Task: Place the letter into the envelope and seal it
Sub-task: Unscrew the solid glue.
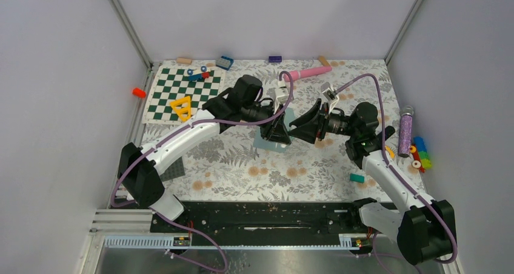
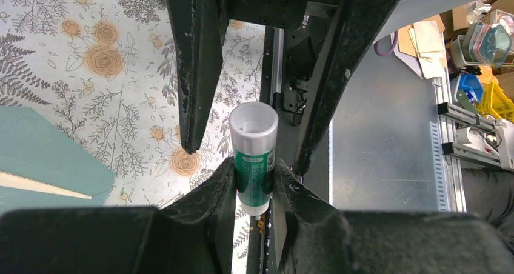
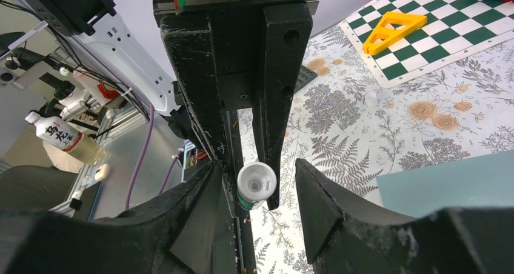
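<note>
Green-and-white chequered board [image 1: 163,95] sits far left on the floral-printed tablecloth [image 1: 242,171], with a yellow plastic triangle [image 1: 175,103] on it. Pink cylinder [image 1: 309,73] at far edge; purple glitter tube [image 1: 405,131] at right. Green-labelled, white-capped glue stick [image 2: 253,165] at centre.

This is a robotics lab, with a purpose-built test cell. Plain white panels [image 1: 254,19] in aluminium frame posts [image 1: 127,25] wall in a table under a floral cloth [image 1: 254,171], and two arms trailing purple cables [image 1: 376,86] are bolted to a black base rail [image 1: 267,216]. Toy blocks [image 1: 419,153] and a chequered board [image 1: 182,92] lie about as props. Beyond the table, the wrist views show slotted aluminium rails [image 2: 467,119], stacked plastic bins [image 2: 485,92], cardboard boxes [image 2: 467,13] and a drink bottle [image 3: 60,139].
</note>
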